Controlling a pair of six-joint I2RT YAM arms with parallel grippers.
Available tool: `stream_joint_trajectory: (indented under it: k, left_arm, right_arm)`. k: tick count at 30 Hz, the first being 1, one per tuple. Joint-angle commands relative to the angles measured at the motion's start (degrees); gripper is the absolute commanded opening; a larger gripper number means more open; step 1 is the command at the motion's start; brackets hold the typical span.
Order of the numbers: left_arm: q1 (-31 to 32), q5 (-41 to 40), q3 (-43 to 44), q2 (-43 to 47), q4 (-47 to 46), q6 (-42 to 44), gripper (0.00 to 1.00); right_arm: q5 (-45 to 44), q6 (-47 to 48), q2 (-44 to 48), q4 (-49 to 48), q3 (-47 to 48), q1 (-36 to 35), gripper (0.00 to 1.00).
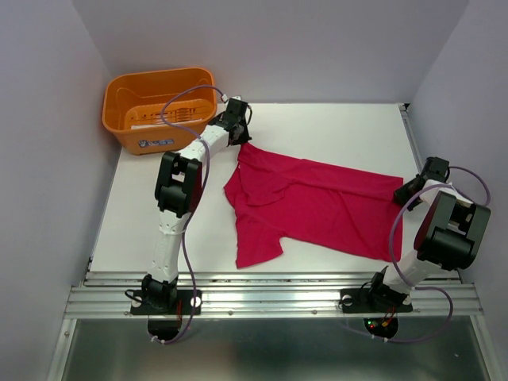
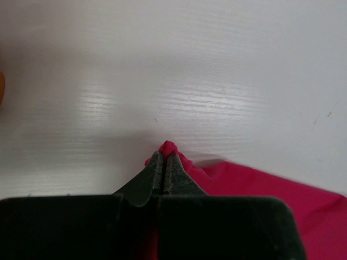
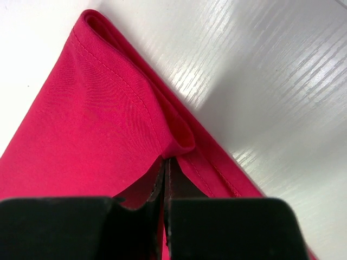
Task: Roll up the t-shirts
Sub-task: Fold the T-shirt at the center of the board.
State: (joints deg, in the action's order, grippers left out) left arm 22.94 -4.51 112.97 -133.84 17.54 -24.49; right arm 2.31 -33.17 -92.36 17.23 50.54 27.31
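A crimson-pink t-shirt point(image 1: 317, 202) lies spread and slightly rumpled across the white table point(image 1: 341, 127), with one sleeve toward the near edge. My left gripper point(image 1: 240, 141) is at the shirt's far left corner. In the left wrist view that gripper point(image 2: 164, 155) is shut, and a nub of the t-shirt point(image 2: 260, 184) pokes out past its tips. My right gripper point(image 1: 403, 193) sits at the shirt's right end. In the right wrist view it point(image 3: 167, 161) is shut on a raised fold of the t-shirt point(image 3: 92, 119) at its stitched hem.
An orange plastic basket point(image 1: 159, 107) stands at the far left corner, just behind the left arm. Grey walls enclose the table on the left, back and right. A metal rail point(image 1: 270, 298) runs along the near edge.
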Motion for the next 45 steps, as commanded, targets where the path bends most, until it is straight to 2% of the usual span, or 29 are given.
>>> stream_joint_trajectory:
  k: [1,16,30,43,45]
  left_arm:
    - [0.4,0.0,0.7,1.0,-0.8,0.6,0.0]
    - [0.3,-2.2,0.4,2.0,0.0,0.0,0.0]
    - [-1.6,-2.8,-0.8,4.3,0.2,-1.1,0.0]
    - [-1.8,-0.9,1.9,1.4,1.2,-0.9,0.0]
    - [-1.8,0.4,2.2,1.4,1.9,-0.8,0.04]
  right_arm:
    - [-2.0,-0.1,2.2,-2.4,1.8,0.3,0.01]
    - [-6.6,-0.8,12.7,-0.4,-1.1,0.3,0.01]
    - [-10.7,-0.8,12.6,0.3,-3.3,0.3,0.01]
    - [-10.6,-0.5,9.1,-1.3,-5.6,0.3,0.01]
    - [-10.0,-0.8,9.2,-1.7,-6.0,0.3,0.11]
